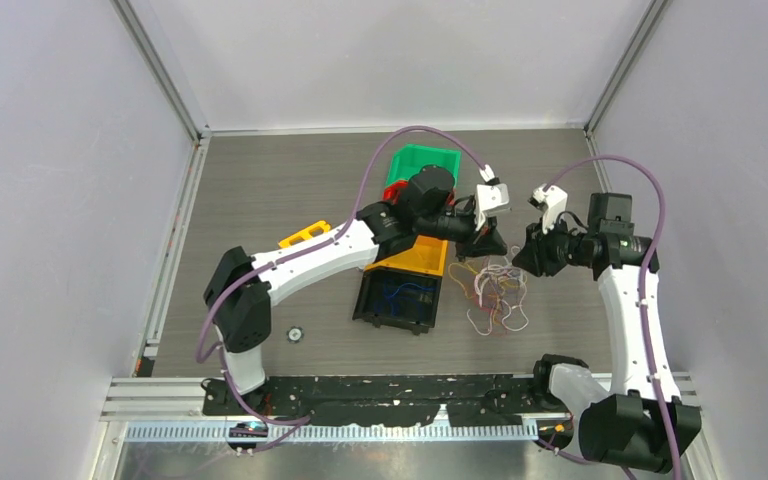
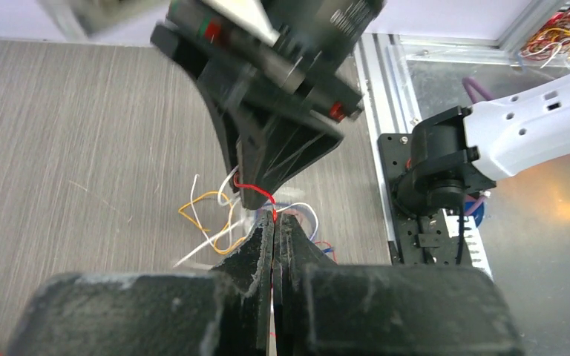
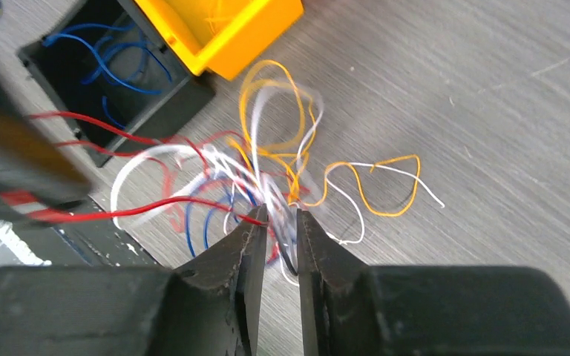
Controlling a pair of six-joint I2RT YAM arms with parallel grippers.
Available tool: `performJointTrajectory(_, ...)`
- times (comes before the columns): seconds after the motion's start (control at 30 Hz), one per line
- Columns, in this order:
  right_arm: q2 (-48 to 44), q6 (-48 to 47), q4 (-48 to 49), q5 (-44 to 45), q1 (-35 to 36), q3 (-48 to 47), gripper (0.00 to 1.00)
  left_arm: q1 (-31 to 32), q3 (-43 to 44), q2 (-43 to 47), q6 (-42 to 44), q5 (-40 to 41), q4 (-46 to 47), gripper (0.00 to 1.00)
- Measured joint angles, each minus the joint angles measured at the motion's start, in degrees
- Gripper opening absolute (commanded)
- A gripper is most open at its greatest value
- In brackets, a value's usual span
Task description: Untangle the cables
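Note:
The cables (image 1: 495,292) are a loose tangle of white, orange, blue and red wire loops on the grey table, right of the bins. My left gripper (image 1: 487,243) is above the tangle's far edge. In the left wrist view it (image 2: 275,216) is shut on a red wire (image 2: 252,187). My right gripper (image 1: 516,262) is just to the right of it, nearly touching. In the right wrist view it (image 3: 282,219) is opening, with a narrow gap around a bundle of strands of the tangle (image 3: 282,163). The red wire (image 3: 156,204) runs taut from its left fingertip toward the left gripper.
A black bin (image 1: 365,300) holding blue wires lies left of the tangle, also in the right wrist view (image 3: 163,104). A yellow bin (image 1: 415,262) sits behind it and a green bin (image 1: 422,160) farther back. A small round part (image 1: 295,333) lies near the left arm's base.

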State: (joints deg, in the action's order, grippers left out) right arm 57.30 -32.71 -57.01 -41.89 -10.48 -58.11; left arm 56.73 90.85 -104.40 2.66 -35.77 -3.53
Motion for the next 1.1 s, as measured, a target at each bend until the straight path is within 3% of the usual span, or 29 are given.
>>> performJointTrajectory(0.33, 3.8, 3.4, 11.0, 2.8, 0.0, 8.5, 0.30, -0.1, 0.9, 2.9, -5.1, -2.5, 2.9, 0.00)
performJointTrajectory(0.47, 4.1, 4.8, 12.9, 1.4, 0.0, 8.9, 0.60, -0.3, 1.2, 3.5, -5.8, -2.7, 4.2, 0.00)
performJointTrajectory(0.73, 0.4, 0.0, 6.4, 0.1, 0.0, 6.5, 0.83, -3.5, 1.2, 3.5, -11.3, -2.2, 5.7, 0.00)
performJointTrajectory(0.93, -5.2, -1.8, 2.4, -1.8, 0.0, 1.0, 0.86, -5.8, 1.2, 3.5, -16.0, -2.3, 8.8, 0.00)
performJointTrajectory(1.1, -8.3, 3.5, 5.6, -4.2, 0.0, 0.2, 0.83, -5.7, 1.2, 3.0, -17.9, -2.9, 10.1, 0.00)
